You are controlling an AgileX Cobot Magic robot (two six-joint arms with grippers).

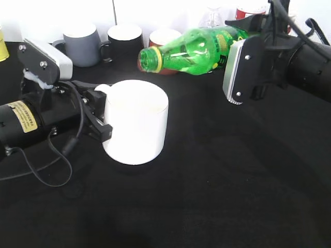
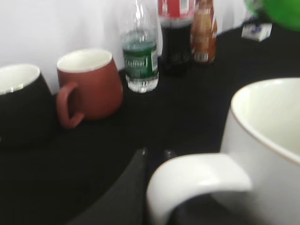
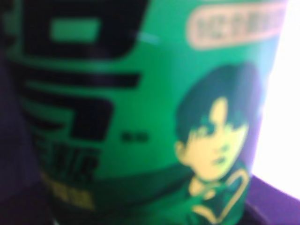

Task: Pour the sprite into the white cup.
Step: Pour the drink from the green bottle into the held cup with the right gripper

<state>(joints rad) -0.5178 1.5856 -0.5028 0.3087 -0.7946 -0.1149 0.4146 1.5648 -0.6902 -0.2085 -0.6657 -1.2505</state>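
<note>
The white cup (image 1: 137,121) is held up above the black table left of centre. My left gripper (image 1: 101,111) is shut on its loop handle; the left wrist view shows the handle (image 2: 197,178) between the jaws (image 2: 156,154) and the cup's rim (image 2: 267,140) at right. My right gripper (image 1: 247,27) is shut on the sprite (image 1: 196,49) near its base. It holds the sprite almost level, with the open mouth (image 1: 150,59) above and just behind the cup's far rim. No stream shows. The sprite's green label (image 3: 140,117) fills the right wrist view and hides the jaws.
A grey mug (image 1: 83,44), a black mug (image 1: 125,41) and a red-brown mug (image 1: 164,39) stand along the back. The left wrist view shows a water bottle (image 2: 139,51), a cola bottle (image 2: 176,37) and a brown bottle (image 2: 204,33) by the wall.
</note>
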